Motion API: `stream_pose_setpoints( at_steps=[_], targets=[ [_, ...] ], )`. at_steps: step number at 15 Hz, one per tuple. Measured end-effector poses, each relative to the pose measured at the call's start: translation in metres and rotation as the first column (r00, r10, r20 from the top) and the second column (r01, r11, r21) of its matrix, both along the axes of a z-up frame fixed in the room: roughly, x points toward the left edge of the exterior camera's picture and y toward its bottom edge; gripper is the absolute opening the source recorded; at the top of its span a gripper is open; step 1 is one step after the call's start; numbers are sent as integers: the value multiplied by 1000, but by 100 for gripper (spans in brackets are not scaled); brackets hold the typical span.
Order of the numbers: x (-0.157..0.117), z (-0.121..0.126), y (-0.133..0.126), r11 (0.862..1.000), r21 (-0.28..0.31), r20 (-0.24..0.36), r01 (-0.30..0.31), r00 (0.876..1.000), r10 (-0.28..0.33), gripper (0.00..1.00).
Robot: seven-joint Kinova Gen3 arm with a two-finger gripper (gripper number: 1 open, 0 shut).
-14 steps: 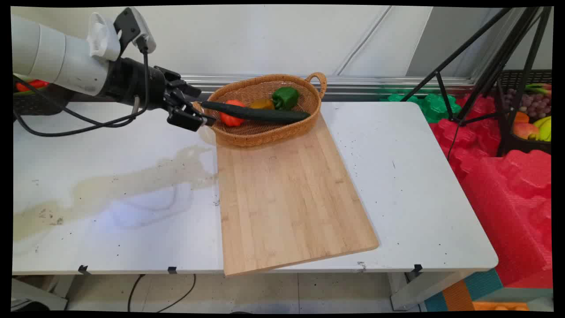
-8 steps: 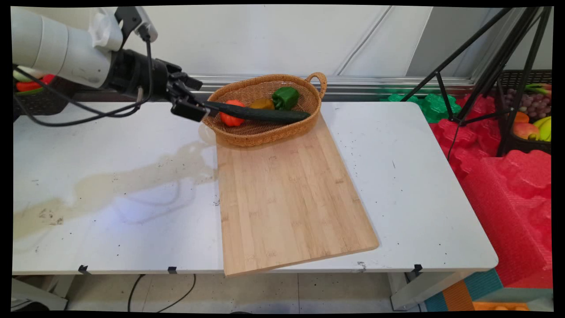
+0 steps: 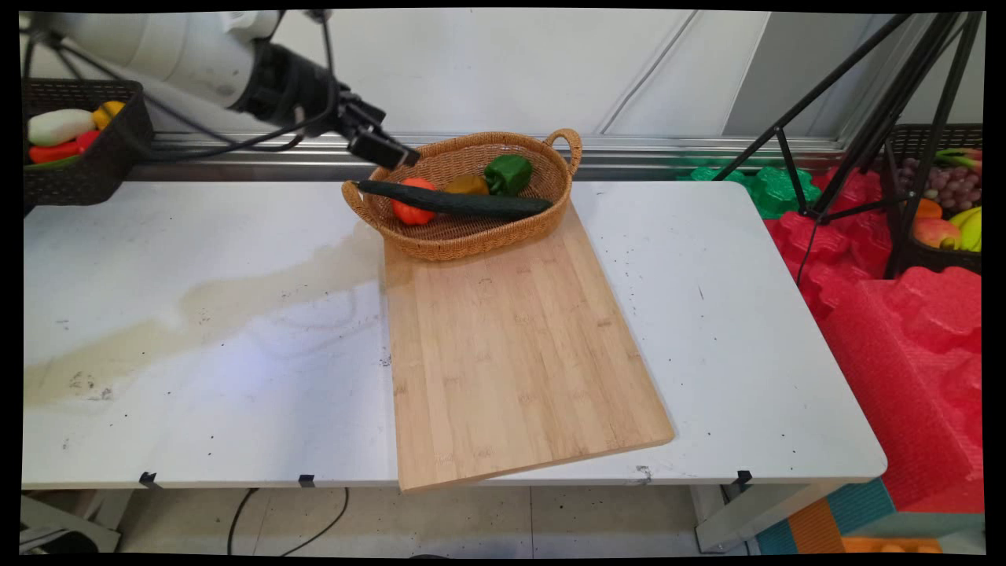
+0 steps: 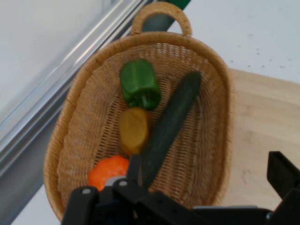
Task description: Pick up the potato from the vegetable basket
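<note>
Far left of the basket (image 3: pixel 464 242) you've got a black crate (image 3: pixel 118 149) at the table's back edge, with white, yellow and red produce in it. Well clear of everything else.

Gripper (image 3: pixel 383 149) hangs just above the basket's left end, aimed down into it, fingers apart and holding nothing. Hand view shows the gap between them empty. Closest thing to it is the left tip of the cucumber (image 3: pixel 456 204).

The cucumber lies lengthwise in the basket, its left tip up on the rim near the handle. Behind it, left to right: an orange-red vegetable (image 3: pixel 409 211) that the cucumber crosses, a yellow one (image 3: pixel 467 185) just beside it, then a green pepper (image 3: pixel 508 173) toward the right handle.

The basket sits on the far end of the board (image 3: pixel 519 354) and overhangs its left edge a bit. The board runs from the basket toward the table's (image 3: pixel 747 314) near edge, nothing else on it. The arm's pale shadow (image 3: pixel 236 306) spreads left of the board.

Right of the basket, off the table – tripod legs (image 3: pixel 864 118) and red foam (image 3: pixel 904 330).
</note>
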State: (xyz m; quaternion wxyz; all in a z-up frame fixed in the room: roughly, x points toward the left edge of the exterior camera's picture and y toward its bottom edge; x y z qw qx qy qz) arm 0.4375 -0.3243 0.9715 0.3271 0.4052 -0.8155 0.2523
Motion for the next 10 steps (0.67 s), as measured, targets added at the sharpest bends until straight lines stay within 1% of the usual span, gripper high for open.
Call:
stream_pose_setpoints(
  at_steps=[4,5,10],
  targets=[
    [-12,4,-43,998,30,10,-51,999,51,100],
    [-13,4,-49,998,37,12,-60,998,60,100],
    [-25,-8,-103,987,100,41,-125,992,122,100]
  ],
)
